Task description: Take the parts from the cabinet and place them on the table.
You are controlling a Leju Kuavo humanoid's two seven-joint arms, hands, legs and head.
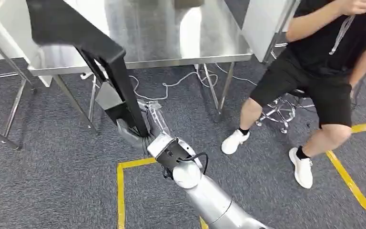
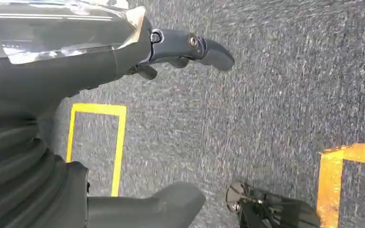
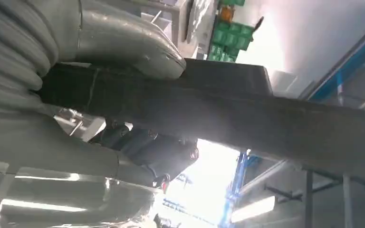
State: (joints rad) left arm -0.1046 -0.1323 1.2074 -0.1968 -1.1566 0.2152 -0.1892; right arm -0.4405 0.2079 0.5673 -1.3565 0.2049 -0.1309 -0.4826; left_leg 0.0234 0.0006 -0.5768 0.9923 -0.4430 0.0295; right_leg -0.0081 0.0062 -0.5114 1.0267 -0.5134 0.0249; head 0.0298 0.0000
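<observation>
1. Head view: the right hand [image 1: 140, 126] grips a long black part [image 1: 102, 57], raised before the steel table [image 1: 171, 57]; a seated person [image 1: 324, 71] is right.
2. Right wrist view: thumb [image 3: 123, 42] presses the part [image 3: 266, 123].
3. Left wrist view: left hand [image 2: 123, 57] over carpet [image 2: 266, 95], fingers [image 2: 195, 47] apart, holding nothing.

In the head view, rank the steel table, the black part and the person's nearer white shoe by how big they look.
1. Steel table, largest.
2. Black part, held up close to the camera by the right hand, so its apparent size is inflated.
3. White shoe, smallest.
</observation>
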